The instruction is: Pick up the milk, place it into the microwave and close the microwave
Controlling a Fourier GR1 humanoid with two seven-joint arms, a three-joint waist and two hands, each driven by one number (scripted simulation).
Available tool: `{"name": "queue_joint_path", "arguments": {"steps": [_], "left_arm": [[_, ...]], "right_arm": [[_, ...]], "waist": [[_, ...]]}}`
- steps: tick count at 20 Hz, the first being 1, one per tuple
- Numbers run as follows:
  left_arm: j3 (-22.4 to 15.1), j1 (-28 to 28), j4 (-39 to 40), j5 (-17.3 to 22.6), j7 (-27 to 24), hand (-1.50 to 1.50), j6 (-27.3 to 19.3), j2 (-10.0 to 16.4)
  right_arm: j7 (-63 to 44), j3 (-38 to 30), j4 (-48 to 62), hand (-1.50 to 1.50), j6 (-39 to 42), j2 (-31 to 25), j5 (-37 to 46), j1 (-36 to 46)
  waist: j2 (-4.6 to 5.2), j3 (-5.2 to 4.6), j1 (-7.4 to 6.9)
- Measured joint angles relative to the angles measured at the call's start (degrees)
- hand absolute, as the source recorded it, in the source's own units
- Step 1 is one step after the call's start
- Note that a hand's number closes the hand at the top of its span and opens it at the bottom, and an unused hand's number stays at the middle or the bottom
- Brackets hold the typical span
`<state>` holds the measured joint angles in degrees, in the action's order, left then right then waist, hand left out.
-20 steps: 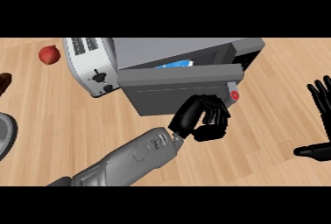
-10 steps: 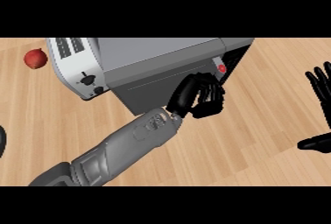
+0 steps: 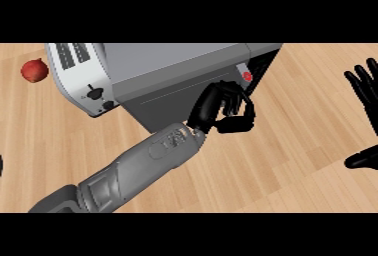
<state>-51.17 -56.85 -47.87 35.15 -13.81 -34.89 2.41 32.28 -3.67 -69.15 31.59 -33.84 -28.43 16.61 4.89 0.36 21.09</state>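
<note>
my left hand (image 3: 221,107) curled, holding nothing, knuckles against microwave door (image 3: 168,100); milk not in view; door likely rigid, hinged, light; push its edge just ahead of my hand.

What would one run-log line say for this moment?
left hand: curled, against microwave door | door: nearly closed | milk: not visible | right hand: open, resting at right edge

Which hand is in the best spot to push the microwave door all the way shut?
Left, probably. The left hand is right up against the microwave door, with its fingers curled near the door's free edge. The right hand rests open at the view's right edge, well apart from the door.
</note>
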Motion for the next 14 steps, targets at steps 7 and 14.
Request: {"name": "queue_joint_path", "arguments": {"steps": [7,14], "left_arm": [[-0.59,-0.11,-0.21,1.45,-0.34,1.50,-2.23,0.30],[-1.10,-0.47,0.33,2.75,-0.56,1.50,-3.10,0.23]], "right_arm": [[-3.47,2.25,-2.54,1.50,3.16,-1.68,-1.22,1.80],[-6.14,6.67,-9.47,1.50,7.19,-3.26,-0.95,4.42]], "waist": [[0.05,-0.01,0.68],[-0.12,0.00,0.94]]}}
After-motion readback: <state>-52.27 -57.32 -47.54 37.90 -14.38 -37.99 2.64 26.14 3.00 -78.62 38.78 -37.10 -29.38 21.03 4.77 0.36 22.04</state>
